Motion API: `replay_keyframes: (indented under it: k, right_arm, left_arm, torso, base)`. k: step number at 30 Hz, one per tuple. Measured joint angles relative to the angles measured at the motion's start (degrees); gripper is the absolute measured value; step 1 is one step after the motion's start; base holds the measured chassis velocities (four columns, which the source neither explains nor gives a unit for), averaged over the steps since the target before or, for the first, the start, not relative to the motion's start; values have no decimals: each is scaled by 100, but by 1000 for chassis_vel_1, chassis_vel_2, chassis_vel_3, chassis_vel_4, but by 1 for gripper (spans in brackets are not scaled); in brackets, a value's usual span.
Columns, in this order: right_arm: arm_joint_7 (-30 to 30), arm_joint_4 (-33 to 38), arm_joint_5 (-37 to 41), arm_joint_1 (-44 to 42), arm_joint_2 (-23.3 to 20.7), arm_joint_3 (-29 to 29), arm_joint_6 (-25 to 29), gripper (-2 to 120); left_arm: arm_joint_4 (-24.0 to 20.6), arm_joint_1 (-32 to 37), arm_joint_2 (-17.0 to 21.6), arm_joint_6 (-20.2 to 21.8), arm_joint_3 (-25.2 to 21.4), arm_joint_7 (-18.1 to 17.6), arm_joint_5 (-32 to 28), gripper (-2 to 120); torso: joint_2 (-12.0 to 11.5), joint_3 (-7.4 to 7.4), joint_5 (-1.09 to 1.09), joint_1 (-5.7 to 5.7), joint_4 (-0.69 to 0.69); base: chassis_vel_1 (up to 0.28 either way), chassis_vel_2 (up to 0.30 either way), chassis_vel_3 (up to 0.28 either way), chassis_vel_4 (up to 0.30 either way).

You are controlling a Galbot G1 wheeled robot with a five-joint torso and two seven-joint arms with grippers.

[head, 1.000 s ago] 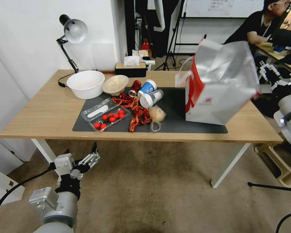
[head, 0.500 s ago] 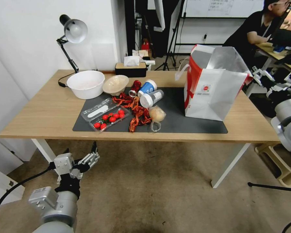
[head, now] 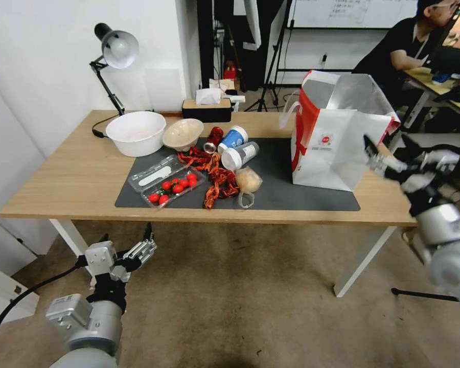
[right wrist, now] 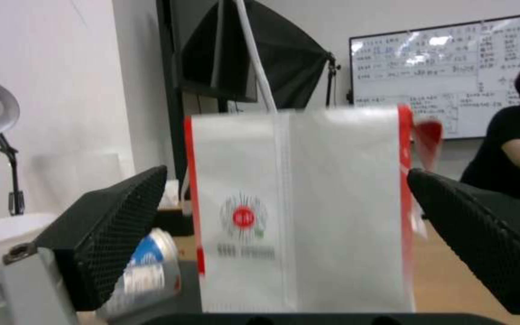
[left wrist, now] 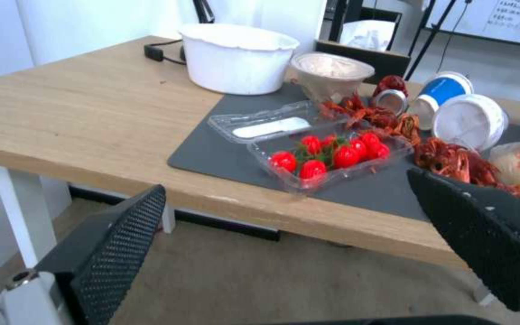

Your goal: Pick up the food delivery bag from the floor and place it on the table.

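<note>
The food delivery bag [head: 337, 138], white with red side panels, foil lining and a small round red logo, stands upright on the dark mat [head: 281, 168] at the right end of the light-wood table [head: 76, 174]. My right gripper [head: 388, 147] hovers open just off the bag's front right corner, touching nothing. In the right wrist view the bag [right wrist: 296, 203] sits beyond the spread fingers [right wrist: 115, 225]. My left gripper [head: 128, 235] hangs open and idle, low over the floor [head: 240, 296] below the table's front left edge.
On the table's left half are a white bowl [head: 135, 132], a beige bowl [head: 182, 133], a clear box of tomatoes [head: 171, 186], red crayfish [head: 214, 176], tipped cups [head: 233, 138] and a bagged bun [head: 248, 180]. A lamp [head: 115, 48] and tissue box [head: 207, 108] stand behind.
The bag, tilted a second ago, has settled upright on the mat. My right gripper has come away from it and moved down toward the table's front right. The left arm has stayed put.
</note>
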Motion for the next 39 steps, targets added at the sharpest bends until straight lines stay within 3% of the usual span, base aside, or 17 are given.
replay_keyframes:
  k: [9,14,29,39]
  right_arm:
    - [-288,31,-1040,-1272,1197,-225,407,100]
    - [-474,-48,-1383,-1669,1592,-440,675,100]
    - [-407,-299,-1644,-1497,1778,-821,817,100]
    - [-304,-346,-1612,-1417,1732,-768,734,100]
  left_arm:
    - [46,-38,-19,-7,37,16,2,100]
    - [66,-60,-16,-19,44,13,5,100]
    - [109,-31,-43,-46,45,97,129,100]
    - [152,-30,-42,-91,39,115,167,100]
  torso:
    - [0,0,-1,0,-1]
    - [0,0,-1,-1,0]
    - [0,1,0,0,1]
    - [0,1,1,0,0]
  base:
    - [0,0,0,0]
    - [0,0,0,0]
    - [0,0,0,0]
    - [0,0,0,0]
